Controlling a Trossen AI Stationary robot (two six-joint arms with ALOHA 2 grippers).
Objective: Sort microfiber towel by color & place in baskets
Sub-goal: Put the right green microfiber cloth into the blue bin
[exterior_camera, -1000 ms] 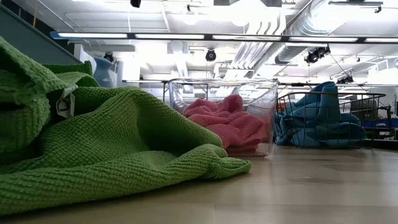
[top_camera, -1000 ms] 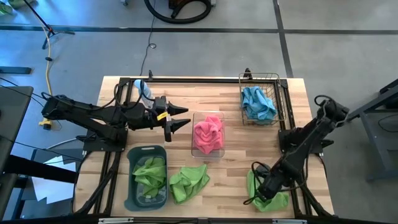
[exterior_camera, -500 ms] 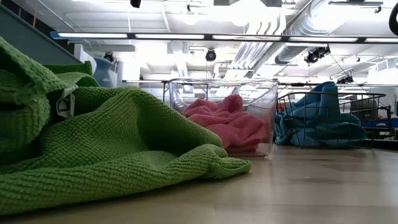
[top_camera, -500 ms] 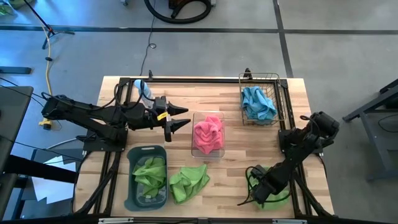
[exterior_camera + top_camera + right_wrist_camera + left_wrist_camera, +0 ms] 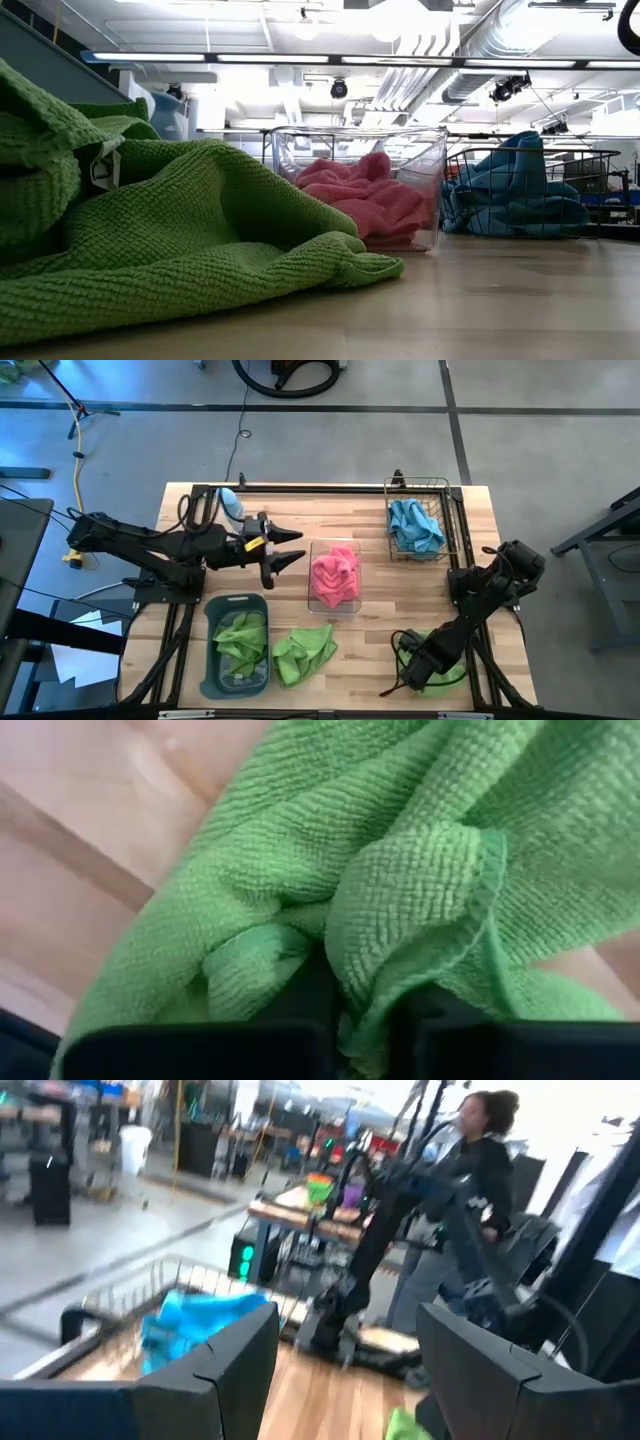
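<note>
A lime green towel (image 5: 445, 660) lies crumpled on the table at the near right, with my right gripper (image 5: 413, 672) down on it and shut. A second green towel (image 5: 305, 652) lies loose beside the dark grey tub (image 5: 212, 660), which holds more green cloth. The clear bin (image 5: 312, 575) holds a pink towel (image 5: 334, 577). The wire basket (image 5: 450, 510) holds blue towels (image 5: 413, 526). My left gripper (image 5: 292, 550) hovers open at the far left, left of the clear bin, with nothing between its fingers. My right gripper pinches a raised fold of the green towel (image 5: 365, 975) between its two fingers (image 5: 300, 1010), coming from above and slanting down. The hemmed edge (image 5: 488, 890) curls beside the fold. The rest of the towel lies slack on the table.
A pale blue bottle (image 5: 228, 500) stands at the far left behind my left arm. Bare wood lies between the clear bin and my right arm. In the left wrist view a person (image 5: 480, 1170) stands beyond the table's right side.
My right arm has folded lower and its gripper has sunk onto the green towel at the near right, shifting a little toward the table's left edge. The towel now shows less from under the arm.
</note>
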